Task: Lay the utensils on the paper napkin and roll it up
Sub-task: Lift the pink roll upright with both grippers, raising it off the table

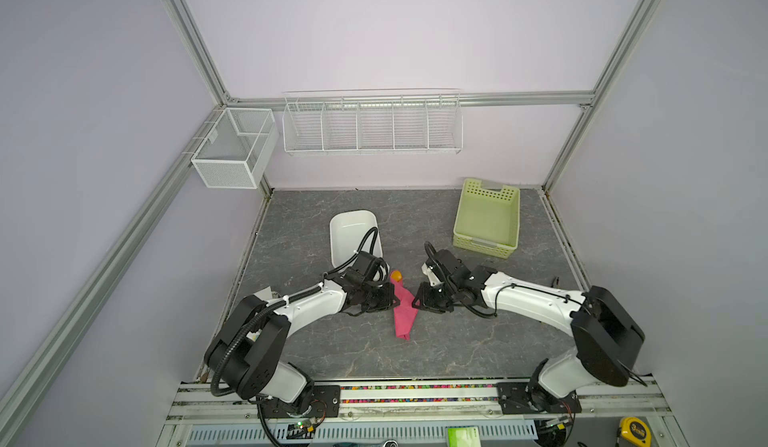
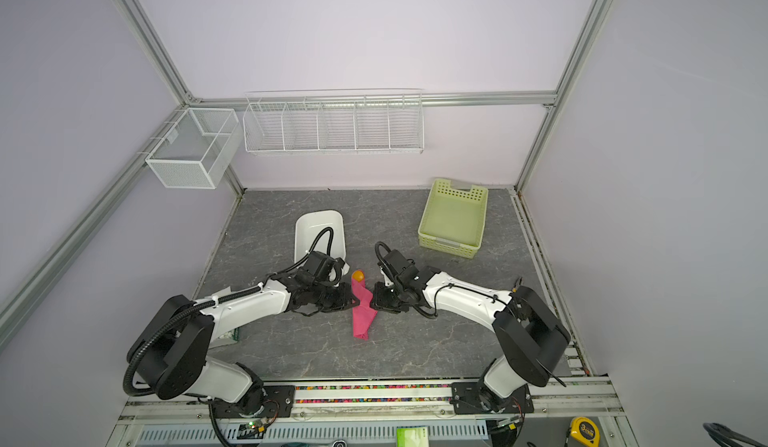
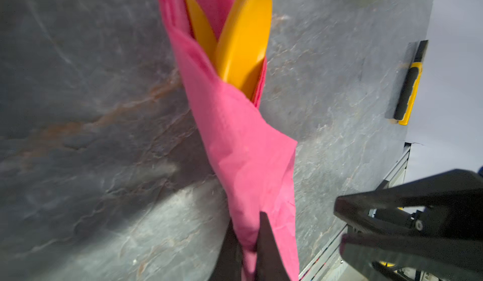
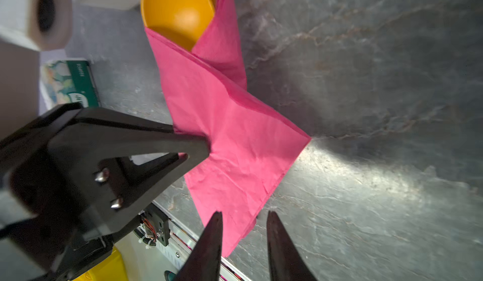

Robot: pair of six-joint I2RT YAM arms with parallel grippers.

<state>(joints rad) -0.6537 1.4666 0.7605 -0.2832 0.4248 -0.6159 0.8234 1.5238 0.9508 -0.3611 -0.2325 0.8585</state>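
The paper napkin (image 1: 403, 316) (image 2: 362, 316) lies mid-table, folded into a narrow pink wrap around the orange utensils. A spoon bowl (image 1: 396, 275) (image 2: 358, 275) pokes out of its far end. In the left wrist view, the spoon (image 3: 243, 39) and a slimmer orange piece (image 3: 201, 28) show inside the napkin (image 3: 235, 136). My left gripper (image 1: 395, 299) (image 3: 247, 218) is shut, pinching a fold of the napkin. My right gripper (image 1: 415, 304) (image 4: 244, 212) stands open just right of the wrap, over the napkin's loose corner (image 4: 235, 183), with nothing gripped.
A white tub (image 1: 353, 233) stands behind the left arm and a green basket (image 1: 486, 216) at the back right. Wire baskets (image 1: 372, 124) hang on the back wall. A tissue box (image 4: 70, 83) sits at the left.
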